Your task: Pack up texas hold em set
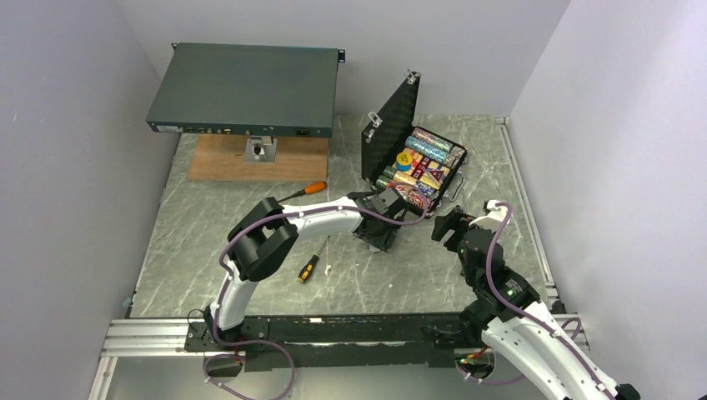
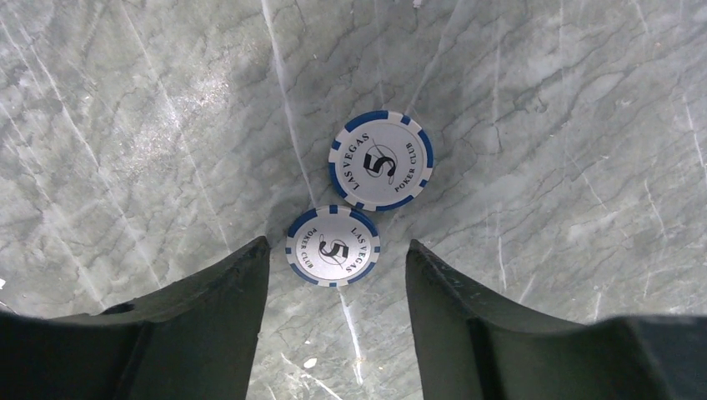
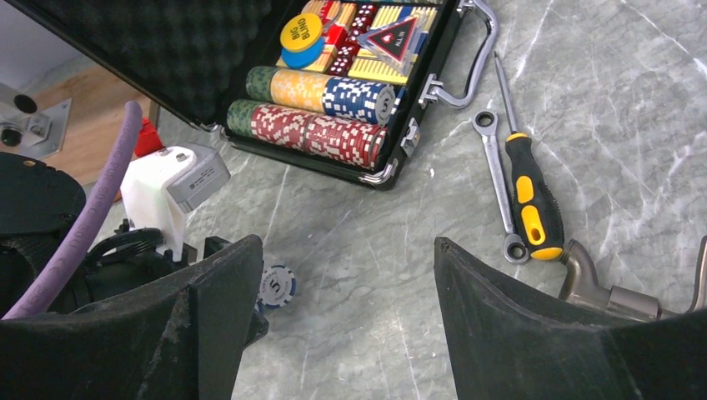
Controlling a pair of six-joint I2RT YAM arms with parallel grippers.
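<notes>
Left gripper [image 2: 335, 248] sits open with the nearer white-and-blue round poker chip [image 2: 333, 247] between its fingers, nothing pinched yet, twin chip [image 2: 382, 161] just beyond.

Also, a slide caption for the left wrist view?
Open left gripper over two blue-edged white poker chips on grey marbled table.

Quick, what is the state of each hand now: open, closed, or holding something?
Left hand: open, one finger on each side of a chip, not touching it.
Right hand: open, holding nothing.
</notes>
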